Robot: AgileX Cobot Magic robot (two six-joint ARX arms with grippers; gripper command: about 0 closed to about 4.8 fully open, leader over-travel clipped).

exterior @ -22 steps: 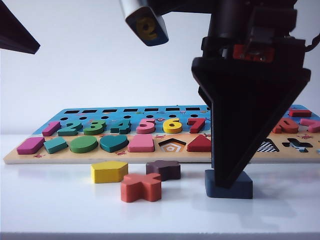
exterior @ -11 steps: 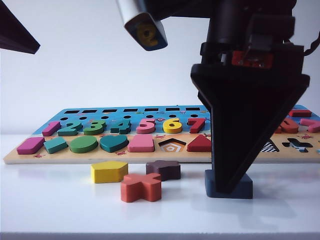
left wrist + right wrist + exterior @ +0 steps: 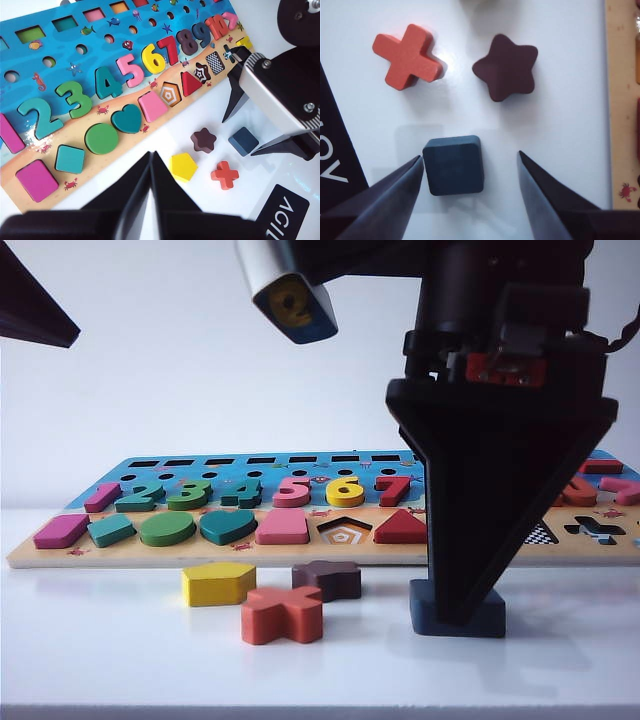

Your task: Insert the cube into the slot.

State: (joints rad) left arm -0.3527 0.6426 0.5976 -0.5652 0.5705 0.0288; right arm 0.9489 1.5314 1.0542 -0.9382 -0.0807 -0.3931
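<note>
right gripper: right gripper [image 3: 470, 165] low over the white tabletop [image 3: 560, 150], jaws spread wide, nothing gripped
cube: flat dark navy-blue square wooden block with rounded corners [image 3: 454, 164] lies flat on the tabletop between the right fingers [image 3: 395, 192]; one fingertip just beside or touching one edge, the other finger apart from the opposite edge with bare table showing
cube, exterior view: block [image 3: 486, 618] partly hidden behind the black wedge of the right gripper [image 3: 460, 615], tip down at it
star: dark brown wooden star piece [image 3: 506, 66] on the table just beyond the right fingertips, apart from the cube
cross: orange-red wooden cross piece [image 3: 408, 56] beyond the right fingertips too, beside the star, not touching it
pentagon: yellow wooden pentagon piece [image 3: 218, 583] further out from the right gripper, past the cross and star
board: long wooden puzzle board with coloured numbers and shapes [image 3: 120, 555] behind all loose pieces, away from the right gripper; checkered empty slot [image 3: 538, 532] near the gripper's far side
left gripper: left gripper [image 3: 151, 159] raised well away from the loose pieces, above the board's near edge, fingers pressed together at the tips, empty
left gripper, exterior view: only a dark corner at the upper left edge
</note>
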